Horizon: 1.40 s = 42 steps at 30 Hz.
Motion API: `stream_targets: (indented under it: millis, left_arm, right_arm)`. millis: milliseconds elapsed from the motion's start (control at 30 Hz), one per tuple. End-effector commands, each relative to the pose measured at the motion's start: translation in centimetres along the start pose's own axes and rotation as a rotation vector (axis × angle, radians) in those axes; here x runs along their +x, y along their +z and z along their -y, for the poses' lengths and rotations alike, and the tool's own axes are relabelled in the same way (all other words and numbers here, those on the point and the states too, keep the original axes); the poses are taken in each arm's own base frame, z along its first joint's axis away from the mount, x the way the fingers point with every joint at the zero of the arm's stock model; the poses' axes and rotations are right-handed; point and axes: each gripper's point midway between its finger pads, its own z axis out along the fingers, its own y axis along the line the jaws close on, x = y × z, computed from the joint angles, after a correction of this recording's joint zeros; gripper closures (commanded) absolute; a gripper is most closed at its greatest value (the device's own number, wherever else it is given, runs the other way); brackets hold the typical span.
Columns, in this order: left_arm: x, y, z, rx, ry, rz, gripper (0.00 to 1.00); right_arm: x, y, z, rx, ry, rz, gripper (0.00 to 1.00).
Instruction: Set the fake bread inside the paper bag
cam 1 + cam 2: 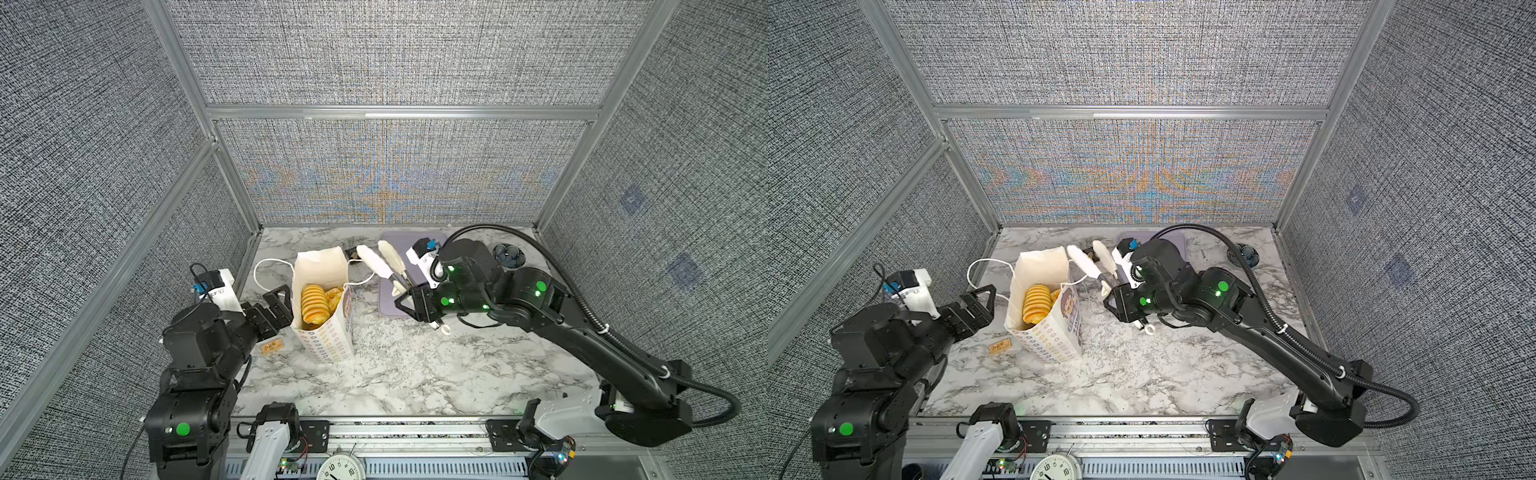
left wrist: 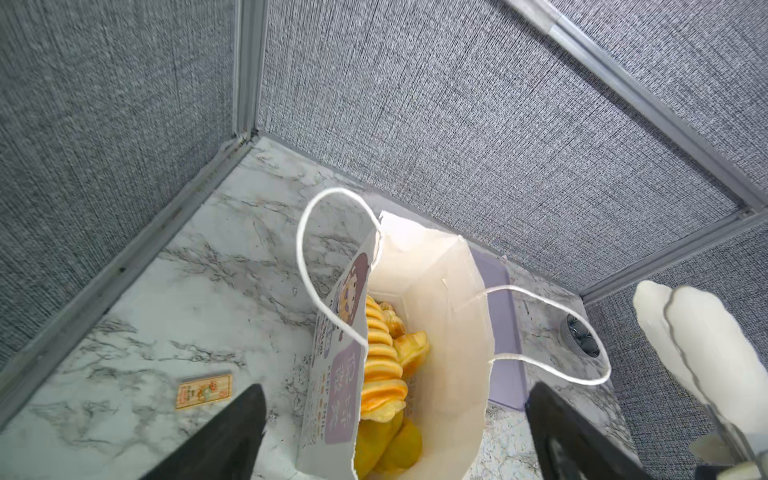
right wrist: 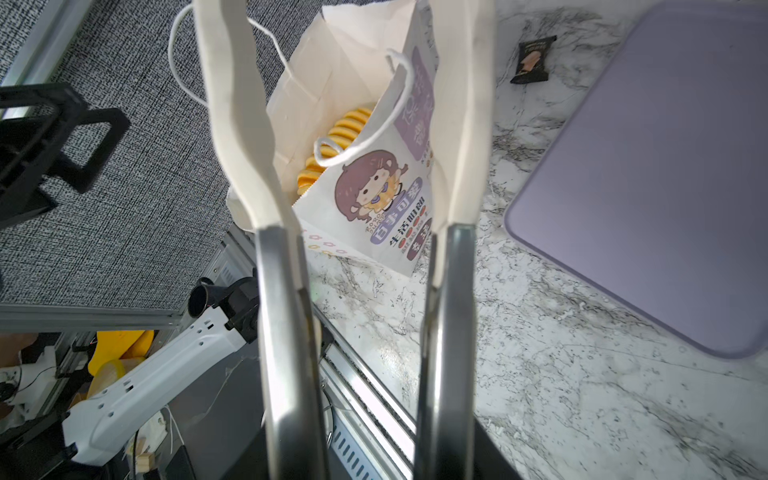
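Note:
The white paper bag (image 1: pixel 328 345) (image 1: pixel 1054 340) stands upright and open on the marble table. Golden fake bread (image 1: pixel 314 303) (image 1: pixel 1036 305) fills it, a ridged pastry uppermost, and shows in both wrist views (image 2: pixel 382 374) (image 3: pixel 345 129). My left gripper (image 1: pixel 282 309) (image 1: pixel 986 309) (image 2: pixel 395 388) is open at the bag's left side, its fingers pointing toward the bag. My right gripper (image 1: pixel 409 303) (image 1: pixel 1121 303) is shut on metal tongs (image 1: pixel 380 259) (image 3: pixel 241 124) with white tips. The tips are spread apart, hold nothing, and hover just right of the bag's mouth.
A flat lavender tray (image 1: pixel 388 309) (image 3: pixel 665 166) lies right of the bag, partly under my right arm. A small dark packet (image 3: pixel 534 60) lies behind the bag, a small wooden card (image 1: pixel 272 345) (image 2: pixel 203 390) at its left. A dark bowl (image 1: pixel 509 254) sits at the back right.

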Motion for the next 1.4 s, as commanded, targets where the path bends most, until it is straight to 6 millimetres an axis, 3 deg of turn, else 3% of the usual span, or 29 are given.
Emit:
stream_targets:
  millis: [0,133,433,800,933,1100,1200,1367]
  left_arm:
    - [-1.3,-0.5,-0.8,-0.077,0.066,0.026,0.02]
    - [-3.2,0.2,-0.7,-0.105,0.095,0.047,0.02]
    - [-6.6,4.1,-1.5,-0.2,0.138,0.055,0.01]
    - [-8.3,9.6,-3.5,-0.235,0.066,0.021,0.01]
    - [-8.9,11.9,-5.9,-0.242,-0.014,0.009,0.01]
    - [-8.7,14.8,-10.5,-0.261,-0.17,-0.001,0.01]
    - [-7.6,16.2,-14.0,-0.298,-0.267,0.0,0.01]
    - [-4.1,18.5,-19.5,-0.357,-0.419,-0.026,0.01]
  right_arm:
    - [-0.4,-1.2,2.2,0.066,-0.011,0.035,0.54]
    - [-0.5,-2.4,5.3,0.143,0.01,0.047,0.55]
    - [0.4,-3.7,12.7,0.371,0.056,0.022,0.55]
    - [2.8,-3.0,20.9,0.604,0.152,-0.065,0.55]
    - [4.0,-2.6,23.9,0.666,0.207,-0.096,0.55]
    - [5.6,-1.8,28.3,0.729,0.288,-0.123,0.55]
    - [6.8,-1.0,30.7,0.736,0.347,-0.145,0.55]
    - [8.5,0.6,33.7,0.732,0.393,-0.195,0.55]
